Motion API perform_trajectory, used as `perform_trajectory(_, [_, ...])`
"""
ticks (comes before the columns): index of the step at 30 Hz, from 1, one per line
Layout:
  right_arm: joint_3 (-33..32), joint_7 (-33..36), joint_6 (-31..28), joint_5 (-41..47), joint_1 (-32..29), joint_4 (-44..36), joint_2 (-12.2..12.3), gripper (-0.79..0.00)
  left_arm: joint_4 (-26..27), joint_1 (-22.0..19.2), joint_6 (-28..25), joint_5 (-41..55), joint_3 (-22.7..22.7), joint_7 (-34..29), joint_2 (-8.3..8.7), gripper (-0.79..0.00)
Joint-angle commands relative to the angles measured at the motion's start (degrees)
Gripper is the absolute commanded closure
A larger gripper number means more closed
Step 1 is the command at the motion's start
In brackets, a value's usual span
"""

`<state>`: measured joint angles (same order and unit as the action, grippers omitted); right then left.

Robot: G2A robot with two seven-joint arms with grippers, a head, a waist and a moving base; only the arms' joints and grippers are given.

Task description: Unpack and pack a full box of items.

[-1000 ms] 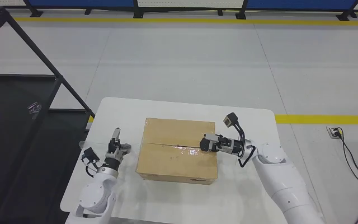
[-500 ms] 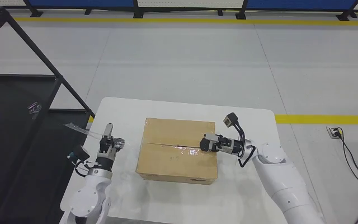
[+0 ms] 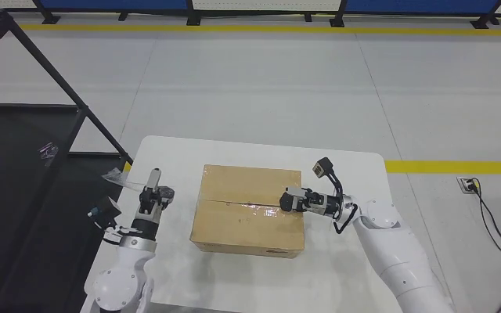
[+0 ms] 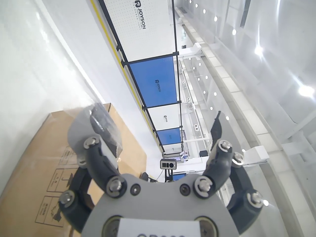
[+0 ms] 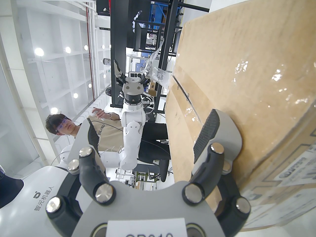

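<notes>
My left gripper (image 4: 158,124) is spread wide and grips nothing, but a strip of clear tape (image 3: 119,180) clings to the pad of one finger and trails away from the box (image 3: 246,219). My right gripper (image 5: 151,122) is spread too: one finger lies flat on the box lid just beside the centre seam, the other hangs in the air.

The box is shut, in the middle of the table (image 3: 337,168), between my two arms. Shiny tape remains along the seam.

My worry is that the tape is stuck, not held, so opening the fingers will not drop it. It could foul my next grasp or drape back onto the box. If the right finger slips, the box could skid.

The table is white and smooth. Around it lie pale floor (image 3: 274,86), a yellow line (image 3: 235,28) and a black frame (image 3: 70,102) on the left
</notes>
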<state>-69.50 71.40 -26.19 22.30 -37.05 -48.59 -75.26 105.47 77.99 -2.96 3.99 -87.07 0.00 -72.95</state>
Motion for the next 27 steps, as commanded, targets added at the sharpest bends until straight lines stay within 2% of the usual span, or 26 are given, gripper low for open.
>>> perform_trajectory(1, [0.00,0.00,0.00,0.00,0.00,0.00,0.00,-0.785,0.82,0.01,0.39,-1.72,0.37,0.83,-0.05,-0.785])
perform_trajectory(8, [0.00,0.00,0.00,0.00,0.00,0.00,0.00,-0.785,2.61,-0.96,1.99,-5.47,2.27,1.83,-0.30,-0.785])
perform_trajectory(13, [0.04,-2.78,1.39,-1.54,-2.46,-4.21,0.40,-0.785,2.91,-2.32,3.36,-6.94,3.54,1.55,-0.49,-0.785])
perform_trajectory(27, [0.02,-3.65,2.64,-2.33,-4.35,-7.68,1.29,-0.785,0.85,-4.91,5.37,-8.53,5.30,1.02,-0.97,-0.785])
